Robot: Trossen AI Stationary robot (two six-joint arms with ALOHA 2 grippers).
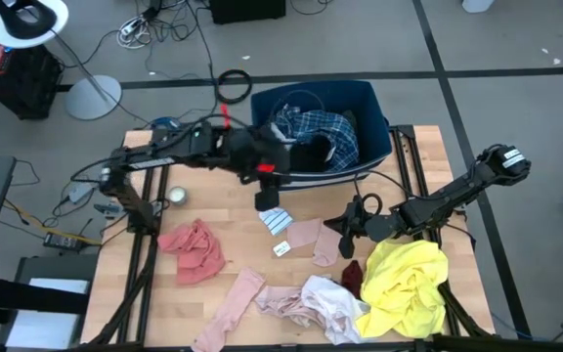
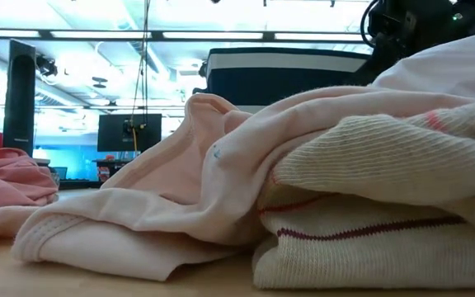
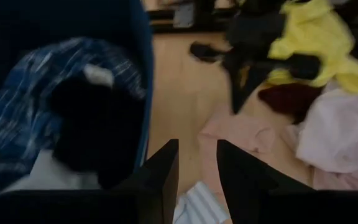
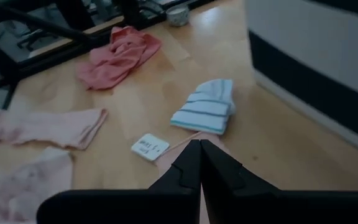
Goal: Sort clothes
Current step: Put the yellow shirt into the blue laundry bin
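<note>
The navy bin (image 1: 374, 117) at the table's far side holds a blue plaid garment (image 1: 311, 127) and a black garment (image 1: 311, 154). My left gripper (image 1: 268, 196) hangs open and empty just near of the bin's near wall (image 3: 143, 93). My right gripper (image 4: 199, 152) is shut above the edge of a pale pink garment (image 1: 308, 241) lying flat mid-table. A yellow garment (image 1: 406, 282), a maroon one (image 1: 352, 277), a white one (image 1: 328, 305), a long pink one (image 1: 228, 308) and a salmon one (image 1: 194, 250) lie on the table. My right gripper's shut fingertips (image 4: 194, 155) hover above the pale pink garment's edge (image 4: 165, 163), coming slanting down from the table's right side. The fingers themselves hide whether cloth is between them. The garment lies on the table.
A small white striped piece (image 4: 205, 107) and a white tag (image 4: 148, 146) lie between the two grippers. A small round cup (image 1: 176, 196) stands at the left. In the low view, pale pink and cream garments (image 2: 320, 165) fill the foreground, with the bin (image 2: 287, 78) behind.
</note>
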